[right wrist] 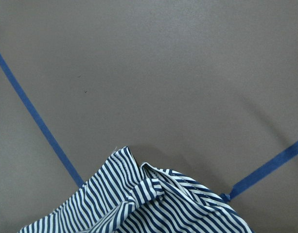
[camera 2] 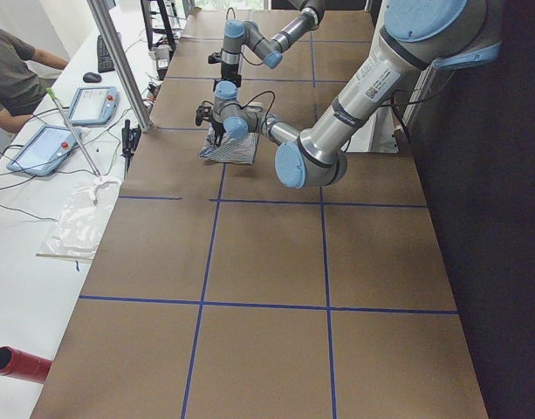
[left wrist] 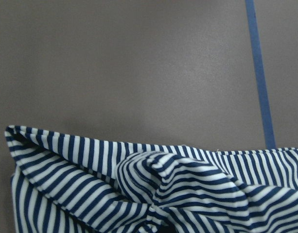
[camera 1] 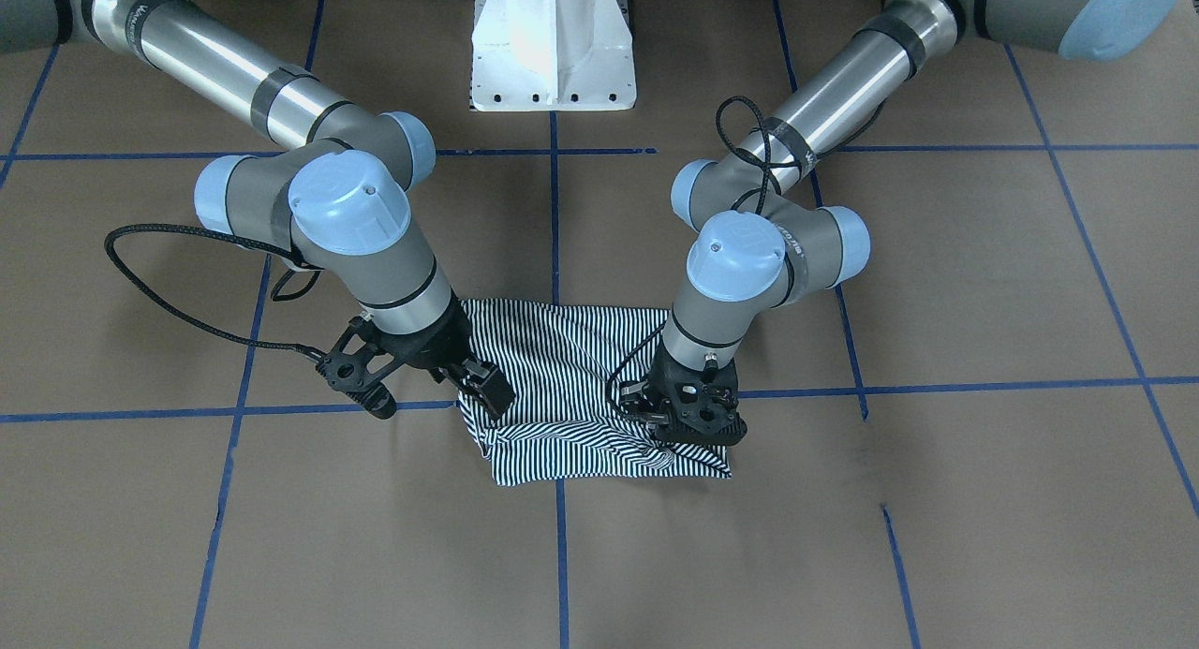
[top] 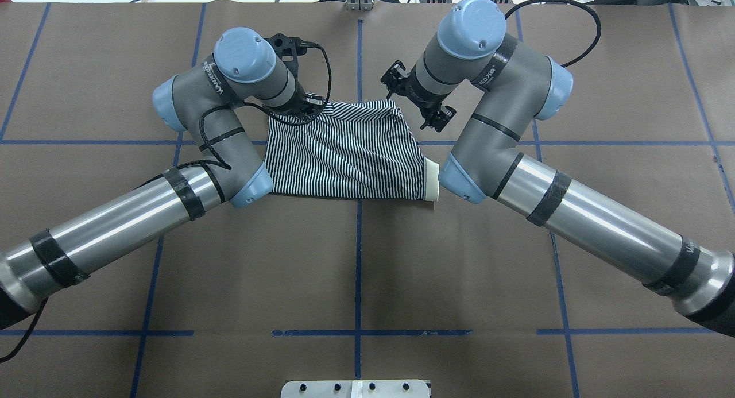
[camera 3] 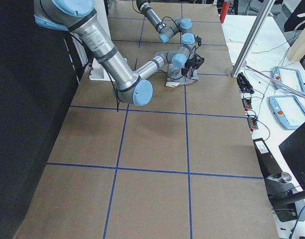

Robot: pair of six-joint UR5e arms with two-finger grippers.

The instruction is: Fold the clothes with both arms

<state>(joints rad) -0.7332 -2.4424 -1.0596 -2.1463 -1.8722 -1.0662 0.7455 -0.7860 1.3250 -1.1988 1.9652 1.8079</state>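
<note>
Gripping the shirt (camera 1: 562,377) with the left gripper, along its edge farthest from the base (camera 1: 553,50).
Left gripper (camera 1: 698,427) pinches one bunched corner, right gripper (camera 1: 489,390) is raised, jaws open. Shirt lies folded on the table (camera 1: 937,499), straight out from the base, cream collar (top: 432,182) poking out on the right side.

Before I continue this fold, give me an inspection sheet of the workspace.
Surface: brown table with a blue tape grid, flat.
Job's things: striped shirt part-folded at centre, cream collar showing at one side.
Clutter: nothing seen on the table.
End effectors: right end effector open and raised; left end effector down on the shirt's edge away from the robot, apparently pinching bunched fabric.
Cables: black cables loop off both wrists; one loop overlaps the shirt.
Surroundings: pedestal; bench with pendants; person seated.
</note>
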